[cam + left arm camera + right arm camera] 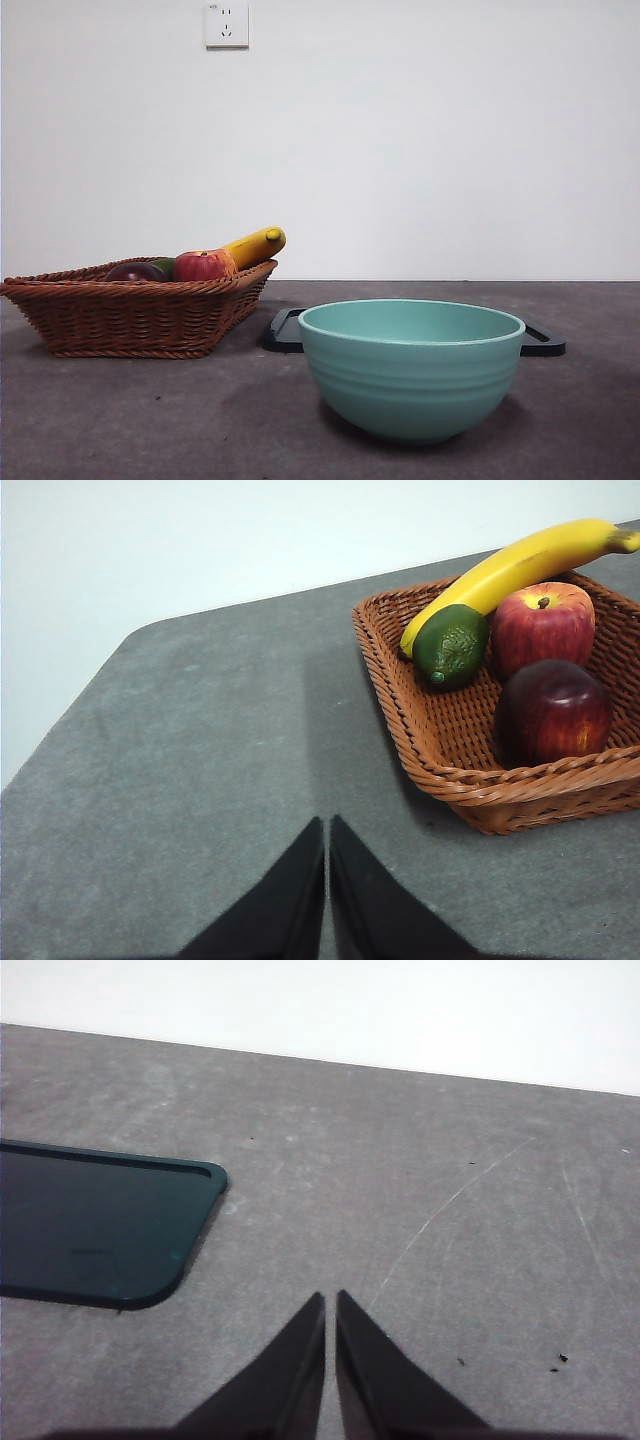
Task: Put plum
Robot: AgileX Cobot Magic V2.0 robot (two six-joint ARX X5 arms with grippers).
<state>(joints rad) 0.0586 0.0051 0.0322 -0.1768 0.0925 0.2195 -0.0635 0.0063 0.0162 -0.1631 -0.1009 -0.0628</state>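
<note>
The plum (553,712) is being seen at rest in the wicker basket (440,750), lying in one corner against the woven wall and touching the red-and-yellow apple (543,625) beside it. A green fruit (452,645) and a banana (520,568) are being kept in the same basket, the banana's tip overhanging the rim.

No part of the job is being shown as done: the plum is not being held, and nothing is being carried. The left gripper (326,825) is being held above bare table near the basket, jaws pressed together on nothing. The right gripper (330,1300) is likewise being held with its jaws drawn together and empty, over the grey table (450,1160) just beside a dark tray (95,1225). By this evidence the whole task is judged to be left: reaching, grasping, lifting, placing.

Where the plum is meant to go is not being told; a teal bowl (411,365) is standing in front of the tray, and either could be serving. In the front view only the plum's dark top is being seen over the basket rim, the tray is being largely hidden behind the bowl, and neither arm is appearing. The bowl's inside is partly hidden too.
</note>
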